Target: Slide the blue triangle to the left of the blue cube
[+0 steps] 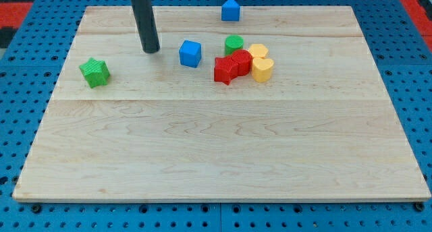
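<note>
Presently our blue triangle, house-shaped, unlabelled, sits at one o'clock from the blue cube; my tip is bare, grasping nothing.

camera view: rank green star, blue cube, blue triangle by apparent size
1. green star
2. blue cube, close to the star
3. blue triangle, smallest, but nearest the view's top, so perhaps just farther away.

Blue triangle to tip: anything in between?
No. In the camera view, only bare board separates my tip from the blue triangle; the blue cube sits below that line.
</note>
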Controlling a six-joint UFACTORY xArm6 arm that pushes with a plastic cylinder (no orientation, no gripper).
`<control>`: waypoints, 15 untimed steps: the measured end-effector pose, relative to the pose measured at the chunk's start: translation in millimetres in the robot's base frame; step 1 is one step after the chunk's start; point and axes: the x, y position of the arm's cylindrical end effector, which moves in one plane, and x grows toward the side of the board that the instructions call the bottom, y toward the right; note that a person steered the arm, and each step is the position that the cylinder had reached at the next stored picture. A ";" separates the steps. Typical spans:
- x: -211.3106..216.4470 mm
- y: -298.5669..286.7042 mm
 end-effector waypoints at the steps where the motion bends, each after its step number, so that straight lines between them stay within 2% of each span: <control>1: 7.3 59.3; 2: -7.4 -3.4; 3: -66.1 -19.4; 4: -126.0 29.4; 5: -143.9 83.7; 6: -141.7 117.4; 7: -92.7 158.4; 8: -37.6 149.5; 9: -59.6 214.9; 10: -99.8 279.0; 11: -142.8 278.1; 12: -129.8 194.3; 13: -58.0 142.4; 14: -49.5 146.7; 15: -84.1 199.8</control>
